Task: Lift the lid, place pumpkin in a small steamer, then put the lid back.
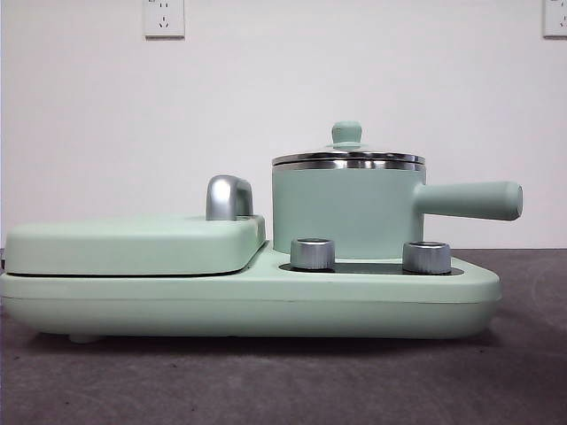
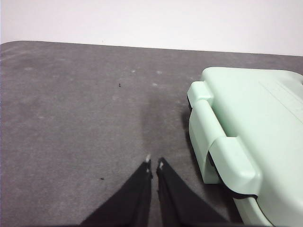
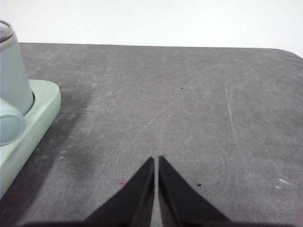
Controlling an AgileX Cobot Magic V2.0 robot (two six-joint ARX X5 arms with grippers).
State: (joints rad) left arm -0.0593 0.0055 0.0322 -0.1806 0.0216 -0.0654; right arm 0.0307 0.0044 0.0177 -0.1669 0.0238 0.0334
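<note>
Dark grey table (image 1: 283, 381), white wall (image 1: 266, 97). Lid (image 1: 347, 156) seated on mint-green small steamer (image 1: 345, 212). Left gripper (image 2: 154, 164) and right gripper (image 3: 156, 159): jaws closed, empty.

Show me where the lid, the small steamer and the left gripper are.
lid (image 1: 346, 133): front view, its mint-green knob.
small steamer (image 1: 341, 212): front view, its side wall.
left gripper (image 2: 154, 163): left wrist view, between fingertips.

Mint-green cooker base (image 1: 257, 305) rests on grey table (image 1: 283, 381). Flat griddle cover (image 1: 133, 243) with chrome handle (image 1: 228, 197) closed. Two chrome dials (image 1: 312, 253) front. Wall sockets (image 1: 164, 18) behind.
</note>
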